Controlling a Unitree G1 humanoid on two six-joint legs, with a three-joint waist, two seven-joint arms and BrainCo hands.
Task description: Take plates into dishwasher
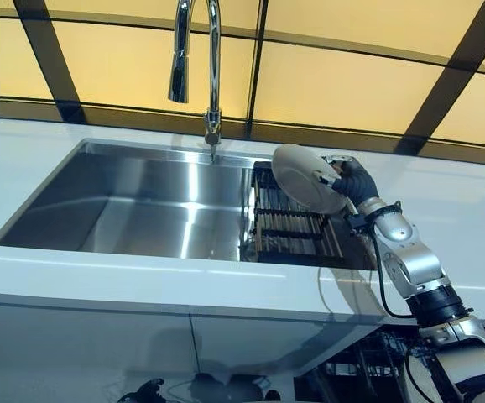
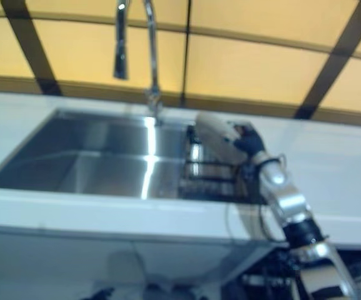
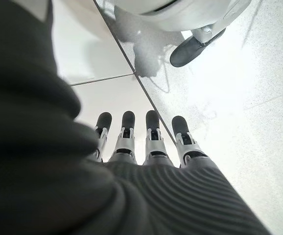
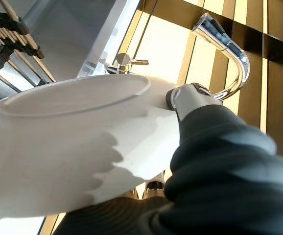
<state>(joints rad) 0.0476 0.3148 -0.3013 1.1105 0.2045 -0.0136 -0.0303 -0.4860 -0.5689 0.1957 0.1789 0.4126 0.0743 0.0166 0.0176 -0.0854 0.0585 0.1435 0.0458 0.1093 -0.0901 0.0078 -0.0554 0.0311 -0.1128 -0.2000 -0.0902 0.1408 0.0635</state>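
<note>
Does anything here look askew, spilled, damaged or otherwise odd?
Nothing stands out. The right robot hand grips a white plate by its rim, tilted above the slatted rack at the sink's right end. No spill or damage is visible. The left robot hand hangs open over the floor.

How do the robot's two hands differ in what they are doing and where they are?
The right hand grips a white plate over the rack in the sink; the left hand holds nothing. The right hand's fingers curl round the plate's rim; the left hand's are straight, pointing at the floor. Both wear dark ribbed covers.
</note>
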